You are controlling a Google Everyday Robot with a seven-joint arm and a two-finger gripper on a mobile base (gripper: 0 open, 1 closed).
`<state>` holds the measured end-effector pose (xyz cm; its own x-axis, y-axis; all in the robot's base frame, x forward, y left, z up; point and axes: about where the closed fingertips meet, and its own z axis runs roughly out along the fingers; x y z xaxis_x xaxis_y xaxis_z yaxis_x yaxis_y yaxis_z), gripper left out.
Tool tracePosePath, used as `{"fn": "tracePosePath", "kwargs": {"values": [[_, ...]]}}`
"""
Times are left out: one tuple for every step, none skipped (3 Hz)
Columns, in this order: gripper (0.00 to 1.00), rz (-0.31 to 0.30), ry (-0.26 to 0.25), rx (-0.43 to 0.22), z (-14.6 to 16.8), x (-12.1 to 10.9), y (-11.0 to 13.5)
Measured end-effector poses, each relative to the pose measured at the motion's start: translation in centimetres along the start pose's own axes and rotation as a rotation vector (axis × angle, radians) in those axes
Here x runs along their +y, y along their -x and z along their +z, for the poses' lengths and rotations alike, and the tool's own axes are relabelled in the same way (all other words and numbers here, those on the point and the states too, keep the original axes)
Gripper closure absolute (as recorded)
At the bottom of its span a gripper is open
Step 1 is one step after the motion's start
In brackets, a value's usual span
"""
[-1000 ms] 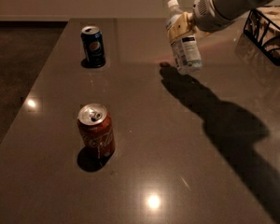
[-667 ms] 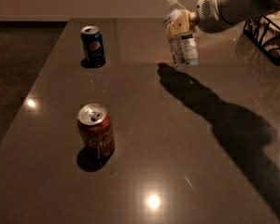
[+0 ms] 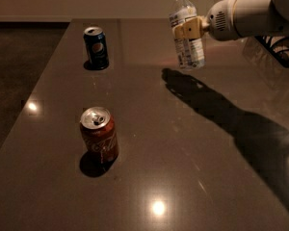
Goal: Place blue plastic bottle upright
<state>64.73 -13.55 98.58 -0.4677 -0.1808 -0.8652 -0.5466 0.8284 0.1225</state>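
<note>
Camera view shows a dark, glossy brown table (image 3: pixel 192 177) filling most of the scene, with two bright ceiling-light reflections on it, one near the left edge and one near the front. A dark floor (image 3: pixel 19 71) lies to the left of the table and a pale wall (image 3: pixel 86 1) runs along the back. A dark blue soda can (image 3: pixel 96 48) stands upright at the far left of the table. A red soda can (image 3: pixel 99 141) stands upright nearer the front, well apart from the blue one. A black wire basket (image 3: pixel 281 49) sits at the right edge, partly hidden by my arm (image 3: pixel 250 13), which reaches in from the upper right and casts a long shadow (image 3: pixel 221 114) across the table. My claw (image 3: pixel 185 30) is over the far middle of the table, clenched on the plastic bottle (image 3: pixel 189 54) around its middle. The bottle is close to upright, white cap on top and leaning slightly to the left, label facing the camera. Its base is just at the far end of the shadow. The base does not touch the table.
</note>
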Motion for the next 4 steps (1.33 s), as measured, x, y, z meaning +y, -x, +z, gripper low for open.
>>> {"fn": "tracePosePath", "kwargs": {"values": [[1.0, -0.07, 0.031, -0.068, 0.0, 0.0, -0.4], [1.0, -0.113, 0.068, -0.129, 0.1, -0.1, -0.7], [1.0, -0.124, 0.098, -0.187, 0.1, -0.1, -1.5], [1.0, -0.106, 0.118, -0.23, 0.2, -0.2, -2.4]]}}
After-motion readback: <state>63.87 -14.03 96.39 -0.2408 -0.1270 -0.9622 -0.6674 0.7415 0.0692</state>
